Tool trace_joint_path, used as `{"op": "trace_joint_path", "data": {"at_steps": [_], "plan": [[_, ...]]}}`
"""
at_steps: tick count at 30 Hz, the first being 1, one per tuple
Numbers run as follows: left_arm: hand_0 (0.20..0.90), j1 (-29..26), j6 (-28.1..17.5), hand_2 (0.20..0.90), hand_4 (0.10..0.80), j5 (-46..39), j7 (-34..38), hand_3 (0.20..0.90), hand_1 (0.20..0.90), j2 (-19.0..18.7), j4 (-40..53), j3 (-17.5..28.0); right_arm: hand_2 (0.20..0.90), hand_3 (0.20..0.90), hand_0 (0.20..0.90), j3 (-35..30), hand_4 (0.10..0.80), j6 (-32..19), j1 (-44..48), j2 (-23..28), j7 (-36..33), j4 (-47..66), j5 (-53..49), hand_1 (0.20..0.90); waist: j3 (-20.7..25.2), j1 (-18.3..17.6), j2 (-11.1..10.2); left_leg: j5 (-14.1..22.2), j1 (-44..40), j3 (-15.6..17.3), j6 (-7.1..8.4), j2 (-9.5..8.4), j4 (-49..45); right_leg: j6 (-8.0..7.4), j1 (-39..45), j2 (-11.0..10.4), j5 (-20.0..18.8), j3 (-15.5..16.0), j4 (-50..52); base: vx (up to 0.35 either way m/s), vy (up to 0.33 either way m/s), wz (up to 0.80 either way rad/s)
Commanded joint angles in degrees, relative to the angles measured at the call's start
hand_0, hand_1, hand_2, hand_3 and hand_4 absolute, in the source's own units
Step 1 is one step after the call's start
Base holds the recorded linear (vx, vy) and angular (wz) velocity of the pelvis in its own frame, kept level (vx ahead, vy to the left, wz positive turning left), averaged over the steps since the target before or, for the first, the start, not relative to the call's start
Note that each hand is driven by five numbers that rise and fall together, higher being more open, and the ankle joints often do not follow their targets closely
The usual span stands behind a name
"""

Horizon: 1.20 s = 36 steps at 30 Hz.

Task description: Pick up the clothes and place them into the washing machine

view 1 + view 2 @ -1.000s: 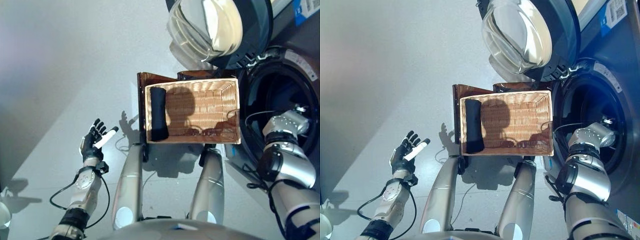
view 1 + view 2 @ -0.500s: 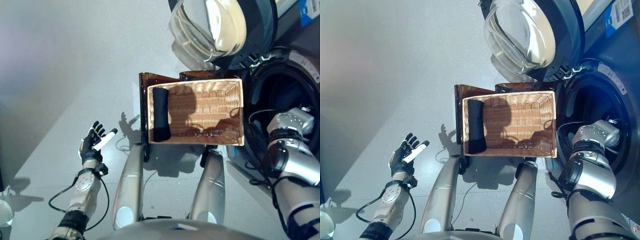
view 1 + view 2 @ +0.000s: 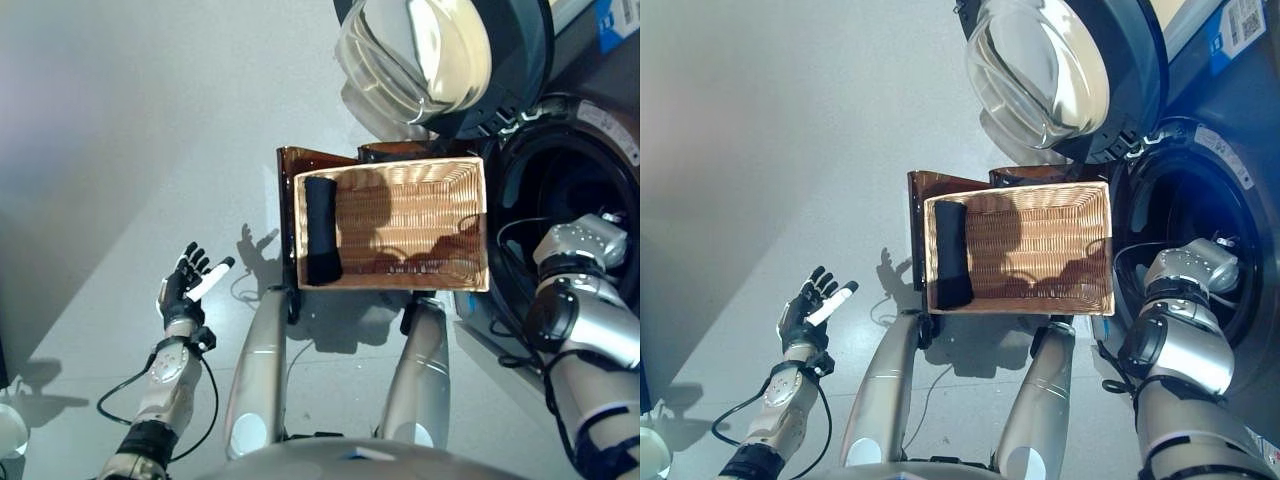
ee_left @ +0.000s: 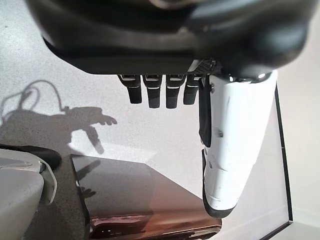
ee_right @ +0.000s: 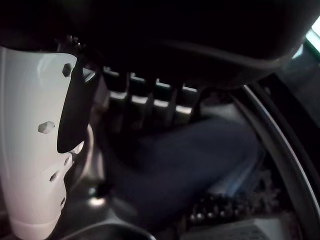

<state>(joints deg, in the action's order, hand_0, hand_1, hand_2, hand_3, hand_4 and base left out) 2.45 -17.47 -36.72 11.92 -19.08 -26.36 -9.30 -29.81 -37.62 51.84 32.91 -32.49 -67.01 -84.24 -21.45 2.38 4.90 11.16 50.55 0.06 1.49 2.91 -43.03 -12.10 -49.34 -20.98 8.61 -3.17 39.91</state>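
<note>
A wicker basket (image 3: pixel 410 215) stands in front of the washing machine. A rolled dark garment (image 3: pixel 320 232) lies at its left end. My right arm reaches into the machine's drum (image 3: pixel 565 185), so the eye views hide that hand. In its wrist view my right hand (image 5: pixel 165 45) has straight fingers (image 5: pixel 150 100) that hold nothing. A dark blue garment (image 5: pixel 190 165) lies loose in the drum just past them. My left hand (image 3: pixel 185 287) hangs open over the floor, far to the left of the basket, and is empty.
The machine's round glass door (image 3: pixel 430 50) stands swung open above the basket. A brown stand (image 3: pixel 300 160) bears the basket, and its edge shows in the left wrist view (image 4: pixel 140 200). A white round object (image 3: pixel 8 430) sits at the floor's lower left corner.
The whole picture has shifted slightly, so the camera moved. My left arm, the basket and the rolled garment keep their places, but my right arm has moved a little.
</note>
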Motion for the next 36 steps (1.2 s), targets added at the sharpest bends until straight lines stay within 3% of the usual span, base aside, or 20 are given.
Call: {"op": "trace_joint_path", "data": {"at_steps": [1, 19, 29, 36], "plan": [[0.900, 2.37, -2.78, 0.900, 0.800, -0.60, 1.29, 0.900, 0.900, -4.08, 1.69, 3.41, 0.900, 0.900, 0.900, 4.05, 0.800, -4.86, 0.83, 4.77, 2.43, -0.26, 5.38, 0.900, 4.46, -0.61, -0.14, -2.12, -2.57, -3.91, 4.96, 3.38, 5.04, 1.90, 2.13, -0.56, -5.58, -1.44, -2.76, 0.000, 0.000, 0.00], [0.900, 2.55, -3.38, 0.900, 0.800, -0.71, 0.32, 0.900, 0.900, -3.54, 2.14, 3.45, 0.900, 0.900, 0.900, 8.15, 0.800, -2.93, -3.38, -8.14, 3.74, 6.61, 10.56, 0.900, 3.37, -0.59, -0.99, -4.32, -4.24, -3.37, 4.82, 2.63, 8.75, 1.46, 4.78, -0.92, -8.64, -0.39, -7.82, -0.003, 0.002, -0.01], [0.900, 2.89, -3.68, 0.900, 0.800, 0.20, -0.38, 0.900, 0.900, -3.55, 2.63, 4.19, 0.900, 0.900, 0.900, 17.72, 0.800, 4.34, -6.15, -16.14, 5.91, 6.00, 19.69, 0.900, 2.80, -0.17, -1.43, -4.67, -3.95, -3.29, 4.80, 2.84, 8.25, 1.82, 4.75, -0.89, -9.17, -0.59, -7.92, -0.016, 0.003, 0.00], [0.900, 2.83, -4.12, 0.900, 0.800, 1.12, 0.02, 0.900, 0.900, -2.73, 3.07, 5.54, 0.900, 0.900, 0.900, 29.02, 0.800, 9.04, -10.09, -23.36, 7.72, 11.47, 31.47, 0.900, 1.99, -0.15, -1.85, -5.40, -3.41, -3.11, 4.88, 3.14, 7.83, 2.10, 4.04, -0.65, -9.44, -0.70, -7.45, -0.018, 0.002, -0.02]]}}
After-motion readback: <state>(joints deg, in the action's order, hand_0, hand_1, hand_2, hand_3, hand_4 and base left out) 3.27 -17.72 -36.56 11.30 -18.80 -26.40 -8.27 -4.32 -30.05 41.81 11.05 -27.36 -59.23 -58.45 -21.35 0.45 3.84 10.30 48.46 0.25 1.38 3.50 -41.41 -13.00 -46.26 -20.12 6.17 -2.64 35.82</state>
